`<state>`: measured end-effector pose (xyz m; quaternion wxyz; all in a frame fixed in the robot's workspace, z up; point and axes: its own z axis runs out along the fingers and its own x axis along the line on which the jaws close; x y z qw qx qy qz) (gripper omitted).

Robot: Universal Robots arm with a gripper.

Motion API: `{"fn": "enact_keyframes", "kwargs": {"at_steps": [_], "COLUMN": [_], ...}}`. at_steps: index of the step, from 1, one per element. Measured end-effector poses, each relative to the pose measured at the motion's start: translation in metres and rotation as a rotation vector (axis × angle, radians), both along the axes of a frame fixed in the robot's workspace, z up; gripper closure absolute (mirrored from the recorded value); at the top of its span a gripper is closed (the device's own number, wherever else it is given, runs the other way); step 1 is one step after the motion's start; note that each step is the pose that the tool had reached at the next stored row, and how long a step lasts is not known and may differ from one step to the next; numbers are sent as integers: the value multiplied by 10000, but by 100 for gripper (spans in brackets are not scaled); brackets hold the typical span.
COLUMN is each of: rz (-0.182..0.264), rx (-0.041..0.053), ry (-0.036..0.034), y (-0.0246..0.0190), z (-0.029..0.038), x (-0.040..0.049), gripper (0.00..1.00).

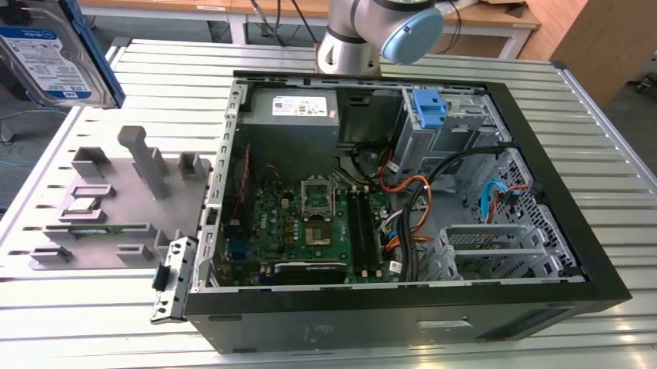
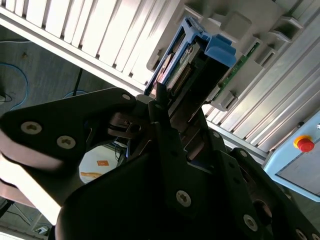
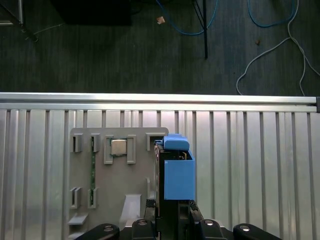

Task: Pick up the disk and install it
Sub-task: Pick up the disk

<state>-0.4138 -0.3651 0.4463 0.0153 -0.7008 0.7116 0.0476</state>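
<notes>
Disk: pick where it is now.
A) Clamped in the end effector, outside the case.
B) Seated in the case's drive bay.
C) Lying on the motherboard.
A: in the first wrist view the end effector is shut on the disk, over the edge of the grey fixture.

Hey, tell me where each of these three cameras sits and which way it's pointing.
Exterior view: off the arm, high, looking down into the open computer case on the slatted table; the arm shows beyond it.
First wrist view: on the arm, looking straight down past the gripper at the grey fixture tray.
Second wrist view: on the arm, looking along the gripper at the disk it clamps.
Shared: all three show the disk.
</notes>
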Motion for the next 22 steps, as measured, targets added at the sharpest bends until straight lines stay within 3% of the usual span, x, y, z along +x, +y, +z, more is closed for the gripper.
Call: {"fn": "enact_keyframes", "kwargs": {"at_steps": [22], "rz": [0], "rx": [0], "ry": [0], "y": [7], "z": [97], "x": [0], "gripper": [65]}}
